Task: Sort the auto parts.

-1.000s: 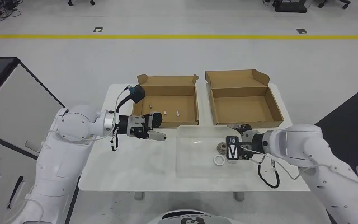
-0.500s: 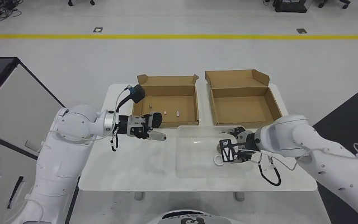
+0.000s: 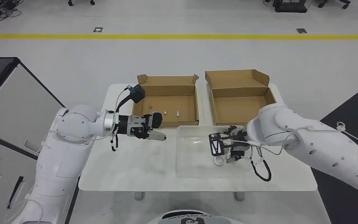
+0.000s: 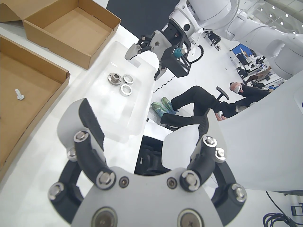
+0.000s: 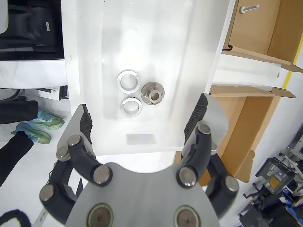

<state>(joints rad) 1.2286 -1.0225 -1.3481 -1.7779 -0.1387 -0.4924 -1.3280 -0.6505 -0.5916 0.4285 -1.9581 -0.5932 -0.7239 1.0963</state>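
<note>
On the worktop (image 3: 128, 168), the left box (image 3: 187, 103) and the right box (image 3: 243, 109) sit side by side along the far edge. A few bolts (image 3: 178, 112) lie in the left box. A tray (image 3: 193, 151) lies just in front of both. Near the tray's right end cluster two rings (image 5: 128, 81) and a hub (image 5: 153, 93), the hub nearest the boxes. The right gripper (image 5: 143, 113) hangs above them, and the left gripper (image 3: 159, 127) hovers left of the tray

Top view looks down; both wrist views (closer, oblique) share the clear tray (image 5: 146, 24).
</note>
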